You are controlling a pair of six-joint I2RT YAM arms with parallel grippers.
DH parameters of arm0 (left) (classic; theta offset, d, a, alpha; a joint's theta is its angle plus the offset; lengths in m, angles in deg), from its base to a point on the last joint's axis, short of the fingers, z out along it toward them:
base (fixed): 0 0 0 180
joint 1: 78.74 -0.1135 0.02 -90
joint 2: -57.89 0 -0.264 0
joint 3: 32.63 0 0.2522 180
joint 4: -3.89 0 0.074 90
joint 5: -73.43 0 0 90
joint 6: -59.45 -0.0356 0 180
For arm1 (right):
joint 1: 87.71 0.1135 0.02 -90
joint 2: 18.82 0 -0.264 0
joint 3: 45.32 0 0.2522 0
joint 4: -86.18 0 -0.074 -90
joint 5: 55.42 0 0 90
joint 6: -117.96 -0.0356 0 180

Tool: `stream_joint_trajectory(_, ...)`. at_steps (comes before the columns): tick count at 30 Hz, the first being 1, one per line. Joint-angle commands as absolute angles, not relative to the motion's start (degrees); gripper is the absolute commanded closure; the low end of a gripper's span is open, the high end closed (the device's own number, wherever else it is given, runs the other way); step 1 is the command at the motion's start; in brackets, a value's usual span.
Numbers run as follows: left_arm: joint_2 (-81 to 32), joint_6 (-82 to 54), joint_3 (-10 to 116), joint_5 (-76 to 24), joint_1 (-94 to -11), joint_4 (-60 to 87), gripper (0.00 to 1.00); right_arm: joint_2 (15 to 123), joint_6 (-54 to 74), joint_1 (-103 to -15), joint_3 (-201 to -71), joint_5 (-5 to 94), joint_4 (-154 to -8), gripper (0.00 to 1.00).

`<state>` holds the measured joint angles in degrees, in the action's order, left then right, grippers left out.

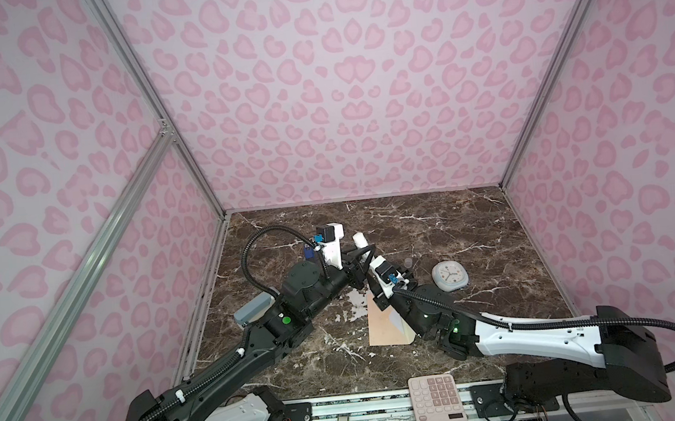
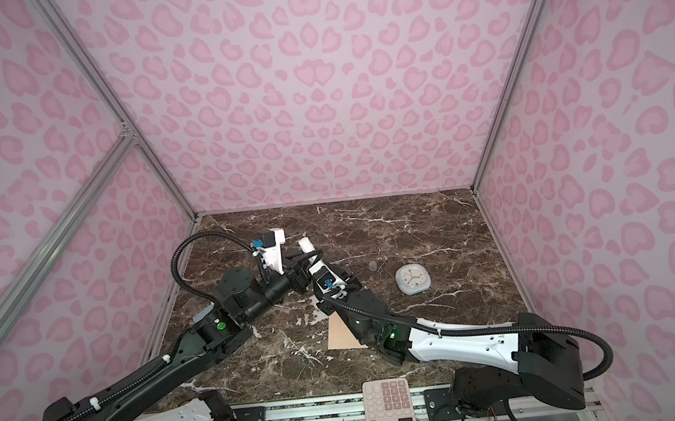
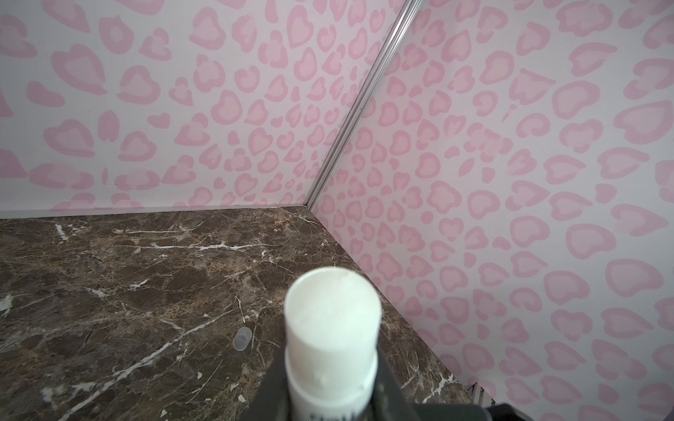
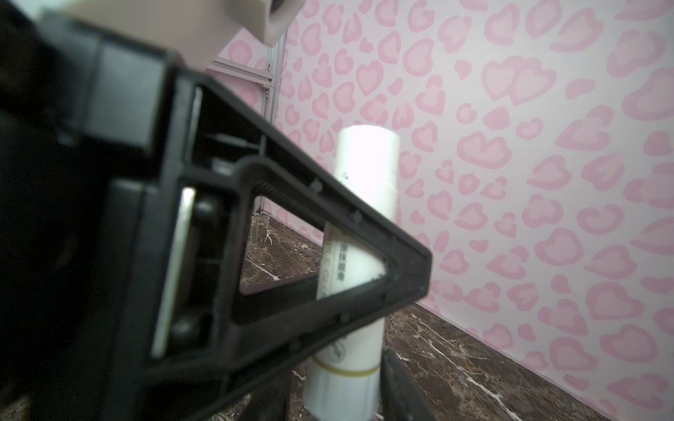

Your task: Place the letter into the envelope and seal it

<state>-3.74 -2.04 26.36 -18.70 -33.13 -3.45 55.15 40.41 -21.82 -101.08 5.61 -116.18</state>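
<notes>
The dark marble table [image 1: 475, 228] fills the floor of the pink-patterned booth. The left arm [image 1: 216, 368] and the right arm [image 1: 525, 328] both reach in and meet left of the table's middle.

The left gripper [image 3: 330, 386] is clamped on a white glue stick [image 3: 332, 317]. Its black fingers [image 3: 388, 379] press the tube from both sides and the stick points up and away. The right gripper [image 4: 335, 401] has its jaws on either side of the same tube's lower end. They do not squeeze it yet but only stand beside it.

A pale calculator [image 1: 440, 406] lies at the front edge, partly over the metal rail; its keys are too small to read. The envelope [image 1: 381, 324], peach and flat, lies on the marble near the middle and is partly covered by the right arm's wrist. A paler wedge shows at the envelope's right edge, too hidden to identify. A rounded white clock [image 1: 450, 276] sits right of the grippers, its numerals unreadable.

In the right wrist view the glue stick carries a gold band, a round mark and a column of small dark characters, all too blurred to read. A small translucent cap [image 3: 243, 338] lies on the marble by itself.
</notes>
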Motion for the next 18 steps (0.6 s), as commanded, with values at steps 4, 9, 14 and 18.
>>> stream_joint_trajectory(4,-3.72,-2.08,26.82,-18.76,-32.88,-5.65,0.96,55.86,40.35,-21.79,-101.38,3.71,-119.15,0.66)
stream_joint_trajectory(9,-4.06,-2.01,27.06,-19.30,-32.86,-5.29,0.96,55.97,40.35,-21.81,-101.54,3.56,-119.13,0.69)
stream_joint_trajectory(14,-4.77,-1.65,26.96,-20.29,-32.86,-5.20,0.96,55.66,40.55,-21.79,-101.56,3.56,-118.96,0.70)
stream_joint_trajectory(18,-4.95,-1.68,27.08,-20.84,-32.80,-4.85,0.96,55.18,40.62,-21.81,-101.39,3.54,-118.63,0.75)
